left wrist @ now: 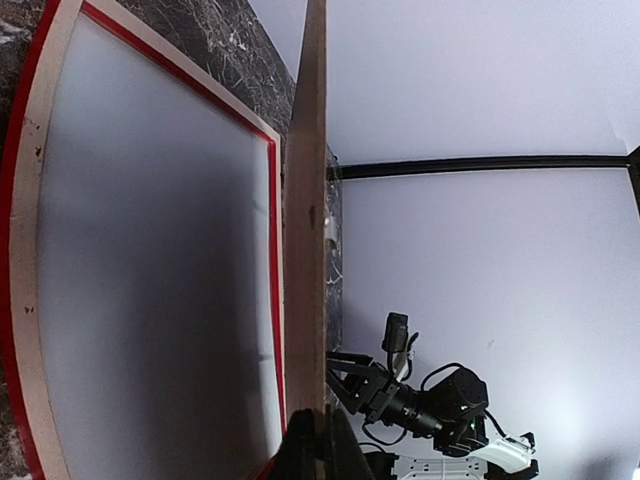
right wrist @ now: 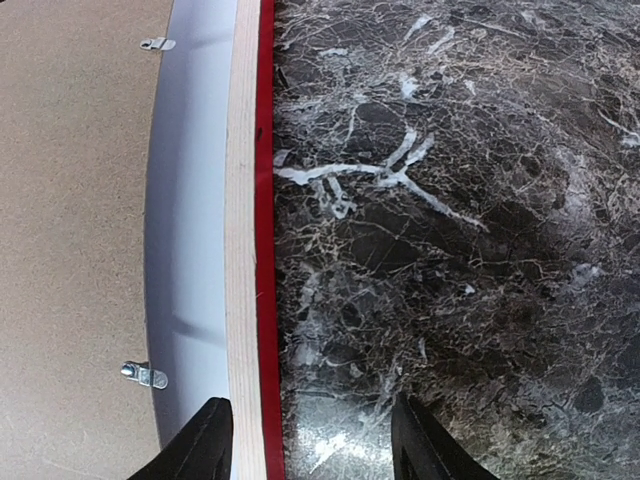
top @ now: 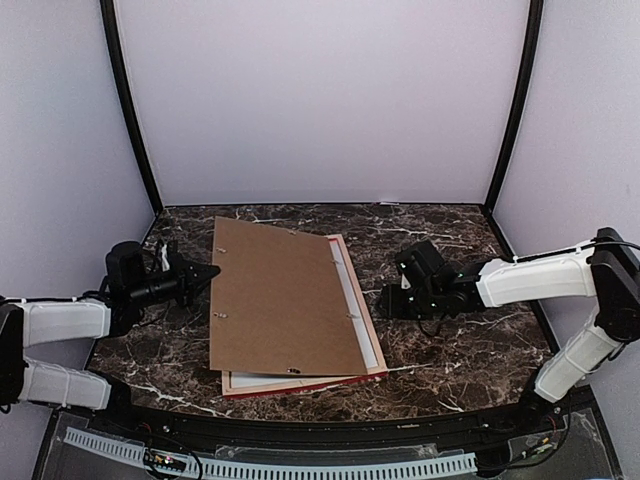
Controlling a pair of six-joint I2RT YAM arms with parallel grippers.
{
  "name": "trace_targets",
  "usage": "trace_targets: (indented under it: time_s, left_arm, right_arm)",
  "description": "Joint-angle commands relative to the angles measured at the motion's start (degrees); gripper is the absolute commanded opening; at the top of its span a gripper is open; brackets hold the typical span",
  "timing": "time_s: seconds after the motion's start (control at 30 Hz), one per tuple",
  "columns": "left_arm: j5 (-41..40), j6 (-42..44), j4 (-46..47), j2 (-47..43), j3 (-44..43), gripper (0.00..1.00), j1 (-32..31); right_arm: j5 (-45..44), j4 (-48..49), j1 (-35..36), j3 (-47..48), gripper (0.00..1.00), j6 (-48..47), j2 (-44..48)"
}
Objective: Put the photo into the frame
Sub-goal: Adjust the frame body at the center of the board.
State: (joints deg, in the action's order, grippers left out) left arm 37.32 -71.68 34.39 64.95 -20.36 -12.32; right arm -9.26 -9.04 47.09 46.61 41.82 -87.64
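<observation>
Marble table (top: pixel 450 350), dark with white veins, white walls on three sides.

Top view: the frame (top: pixel 300 385) lay back-up at mid-table, with red showing along its near edge. A brown board (top: pixel 280 300) covered most of it, skewed, and left a white strip of the photo (top: pixel 349 285) bare along the right side. The left gripper (top: pixel 205 272) met the board's left edge. The right gripper (top: pixel 385 300) sat just right of the frame.

Left wrist view: I saw the board edge-on, pinched between closed fingers (left wrist: pixel 340 455) and tilted up off the frame. The photo, white back up, filled the frame's opening.

Right wrist view: the jaws stood apart with nothing between them, straddling the frame's red outer edge over the marble. Two metal tabs (right wrist: pixel 145 375) sat at the board's edge.
</observation>
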Motion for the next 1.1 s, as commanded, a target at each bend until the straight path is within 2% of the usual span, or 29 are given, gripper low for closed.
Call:
trace_targets:
  time_s: [0.0,0.43,1.07]
  left_arm:
    - [-0.8,-2.2,9.1,1.6,-0.6,0.00,-1.4]
    - [-2.7,-3.6,14.9,9.2,-2.2,0.00,-4.4]
    - [-3.5,-3.9,18.2,11.0,-2.8,0.00,-4.8]
  right_arm:
    - [0.0,1.7,-0.9,-0.9,0.55,-0.9,0.0]
    - [0.2,2.2,-1.6,-2.0,0.55,-1.1,0.1]
    - [0.9,2.8,-1.8,-2.1,0.55,-1.4,-1.4]
